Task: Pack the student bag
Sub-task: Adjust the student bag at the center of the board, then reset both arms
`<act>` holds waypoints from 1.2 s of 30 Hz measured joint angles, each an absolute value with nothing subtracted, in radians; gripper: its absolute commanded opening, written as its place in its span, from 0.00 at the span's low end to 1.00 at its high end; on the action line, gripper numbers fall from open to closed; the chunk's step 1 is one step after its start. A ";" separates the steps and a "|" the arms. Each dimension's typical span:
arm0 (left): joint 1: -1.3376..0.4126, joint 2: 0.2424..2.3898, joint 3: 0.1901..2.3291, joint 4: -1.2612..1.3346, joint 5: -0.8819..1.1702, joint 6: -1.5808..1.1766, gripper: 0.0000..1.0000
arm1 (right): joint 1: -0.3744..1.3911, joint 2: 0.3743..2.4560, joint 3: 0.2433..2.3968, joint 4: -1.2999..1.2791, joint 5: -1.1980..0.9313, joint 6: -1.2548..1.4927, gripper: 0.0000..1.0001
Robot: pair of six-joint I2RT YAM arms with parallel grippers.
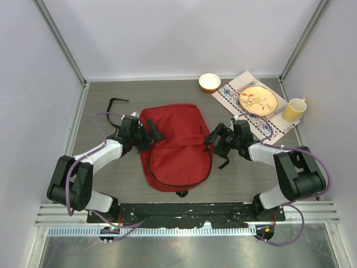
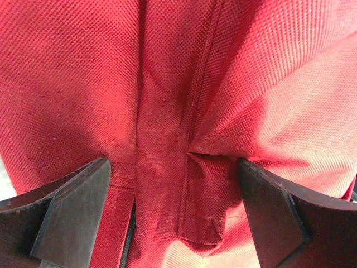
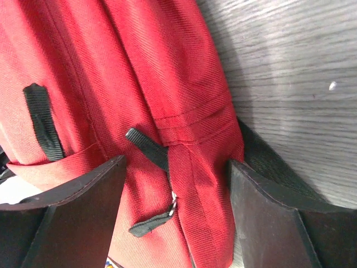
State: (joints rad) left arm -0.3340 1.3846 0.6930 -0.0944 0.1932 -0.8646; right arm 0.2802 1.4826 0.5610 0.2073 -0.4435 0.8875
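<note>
Red fabric of the student bag (image 1: 173, 146) lies flat on the grey table (image 1: 106, 95) between both arms; the left gripper (image 1: 150, 135) stands wide open at its left side; the right gripper (image 1: 213, 138), jaws likewise spread, straddles its right edge beside a black zipper pull (image 3: 150, 222).

The student bag (image 1: 175, 148) lies mid-surface (image 1: 111, 173), with the left fingers (image 2: 72, 218) astride its left edge and the right fingers (image 3: 72, 218) astride its right edge. Behind it to the right sit a bowl (image 1: 209, 82) and a mat (image 1: 227, 94) carrying a plate (image 1: 258, 100), with a cup (image 1: 294, 109) just right of the plate.
</note>
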 measured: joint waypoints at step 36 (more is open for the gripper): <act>-0.274 1.084 0.766 -0.431 -0.350 -0.704 1.00 | 0.281 0.878 0.474 -0.025 0.496 0.350 0.92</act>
State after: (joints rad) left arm -0.2737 1.0836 0.7658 -0.4309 -0.3500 -0.7040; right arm 0.2806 0.8783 0.4736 -0.0246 0.4957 0.3496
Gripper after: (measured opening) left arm 0.994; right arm 0.915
